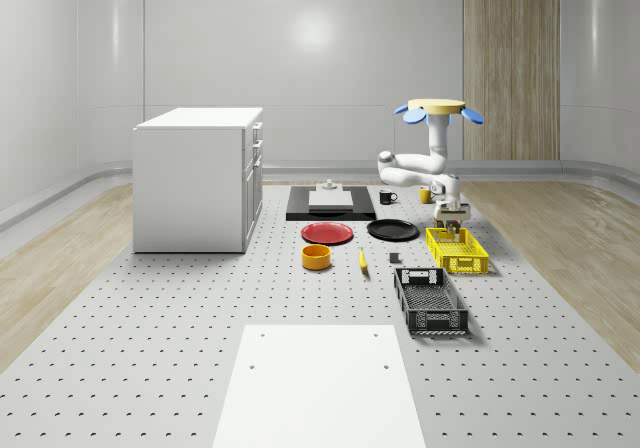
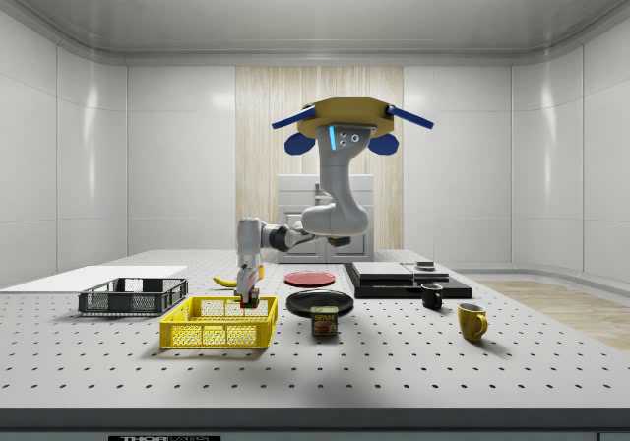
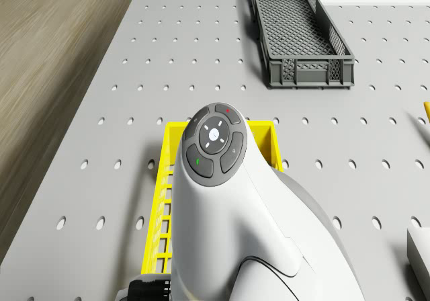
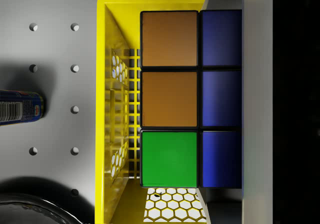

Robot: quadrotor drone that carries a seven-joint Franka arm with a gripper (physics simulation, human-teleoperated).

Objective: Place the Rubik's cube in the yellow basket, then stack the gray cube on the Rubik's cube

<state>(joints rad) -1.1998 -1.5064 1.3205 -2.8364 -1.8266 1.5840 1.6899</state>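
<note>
Drone hovers by yellow basket; claw clamped on Rubik's cube, holding it just inside basket's end w/ arm reaching down.

arm hides most of the yellow basket

The drone hovers above the table, right of the whole-scene view's centre, its arm reaching down so the gripper hangs over the far end of the basket with the Rubik's cube between its fingers, above the basket's floor. The crate lies nearer the table's front edge than the basket. The two plates sit side by side to the basket's left, before the slab. The cabinet stands by the left edge
</note>
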